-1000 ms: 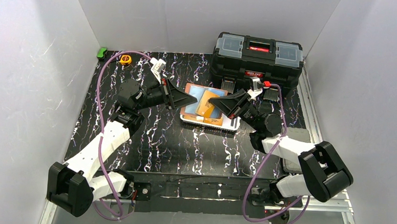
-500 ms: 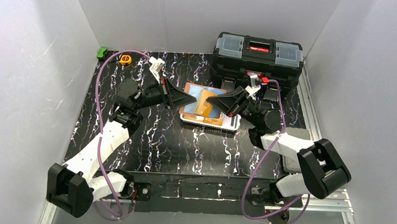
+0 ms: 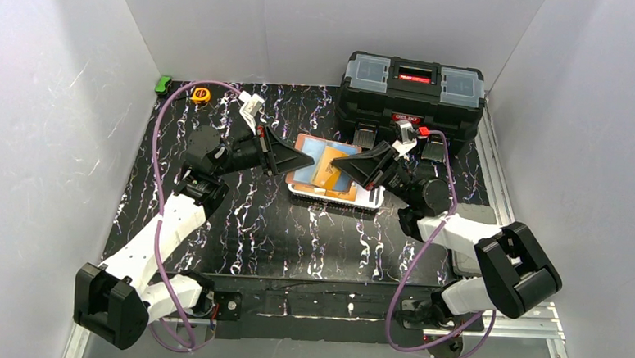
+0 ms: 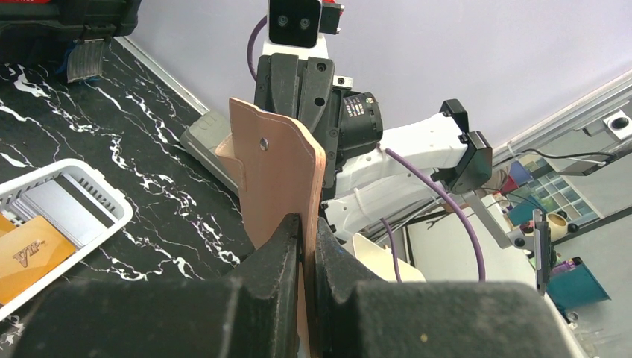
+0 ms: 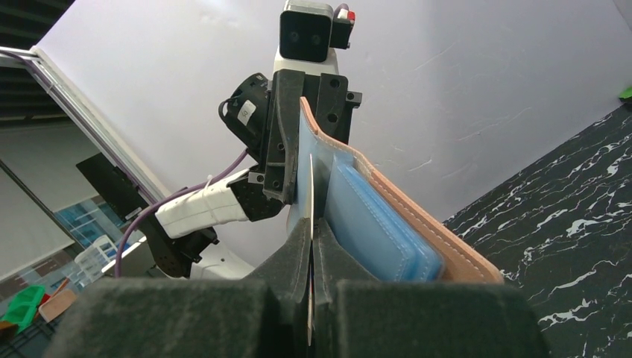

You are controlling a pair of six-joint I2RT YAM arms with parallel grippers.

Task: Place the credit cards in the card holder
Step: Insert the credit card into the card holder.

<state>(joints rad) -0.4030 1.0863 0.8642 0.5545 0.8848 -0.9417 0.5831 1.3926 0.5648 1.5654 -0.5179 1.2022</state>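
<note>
Over the last second we see only the right arm shift, its elbow and wrist edging slightly leftward, while the left arm keeps its pose. Between the two arms the card holder (image 4: 276, 171) hangs open above the far middle of the table, salmon outside and light blue inside. We find the left gripper (image 4: 308, 231) clamped tight on its pink flap, and the right gripper (image 5: 311, 231) pinched shut on a thin orange card (image 5: 310, 186), seen edge-on just beside the blue pockets. Below them a white basket (image 3: 370, 200) holds an orange card (image 4: 30, 257) and a grey card (image 4: 56, 212). Around it spreads the black marbled table (image 3: 295, 235), with a black toolbox (image 3: 413, 90) at the far right, a yellow tape measure (image 3: 201, 95) far left, and pale walls (image 3: 56, 91) on three sides.
</note>
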